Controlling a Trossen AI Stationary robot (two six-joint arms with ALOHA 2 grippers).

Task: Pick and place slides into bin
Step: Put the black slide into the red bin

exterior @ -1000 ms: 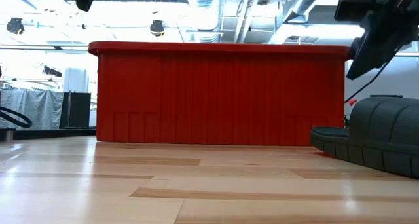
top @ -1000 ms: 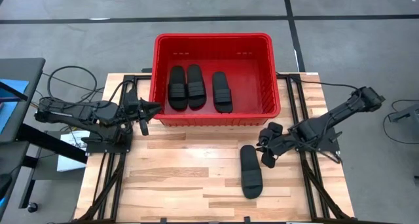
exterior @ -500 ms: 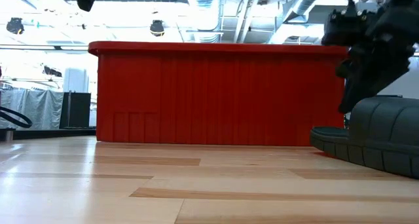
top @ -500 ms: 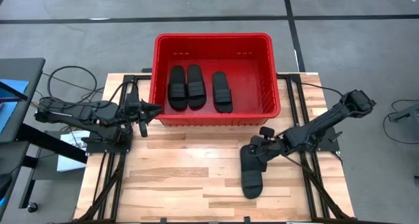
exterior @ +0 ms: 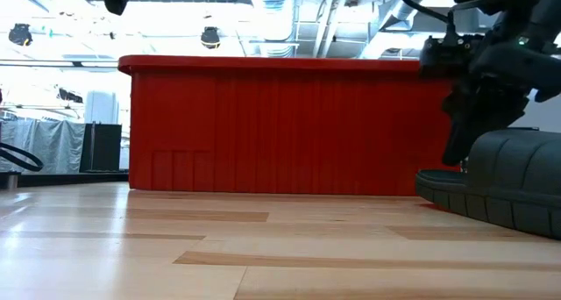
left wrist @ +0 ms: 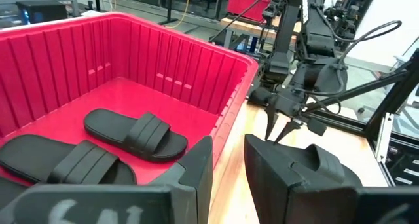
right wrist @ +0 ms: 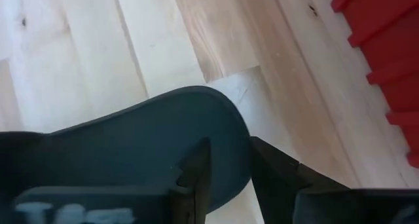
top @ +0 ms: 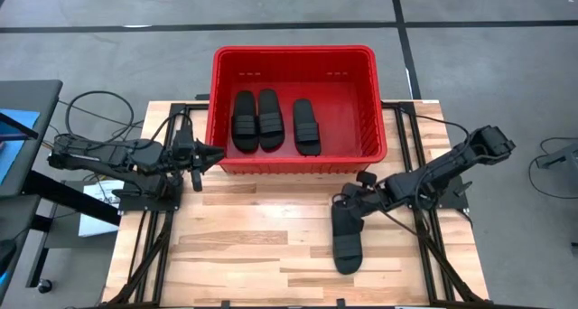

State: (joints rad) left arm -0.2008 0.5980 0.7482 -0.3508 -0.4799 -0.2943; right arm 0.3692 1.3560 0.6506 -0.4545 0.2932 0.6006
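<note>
The red bin (top: pixel 293 101) stands at the table's far middle with three black slides (top: pixel 270 119) lying flat inside on their soles; two of them show in the left wrist view (left wrist: pixel 134 132). The fourth slide (top: pixel 346 238) lies sole-down on the table, right of centre. My right gripper (top: pixel 349 201) is low over this slide's far end, slightly open, one finger on each side of the end's edge (right wrist: pixel 216 129). My left gripper (top: pixel 212 153) hovers nearly closed and empty at the bin's near left corner. My right gripper comes slanting down from the table's right at the far end of the slide (right wrist: pixel 216 129), with the sole's rounded edge running between its two fingers (right wrist: pixel 196 168). I cannot tell whether the fingers touch it. The slide lies flat on the table.
The bin's near wall (exterior: pixel 294 125) rises just beyond the slide (exterior: pixel 517 182) and the right gripper (exterior: pixel 456 116). Bare wood lies left of and in front of the slide (top: pixel 262 237). Black frame rails run along both table sides.
My right gripper has gone toward the table's left edge and down, from beside the slide to over its far end. The slide has stayed where it was.
</note>
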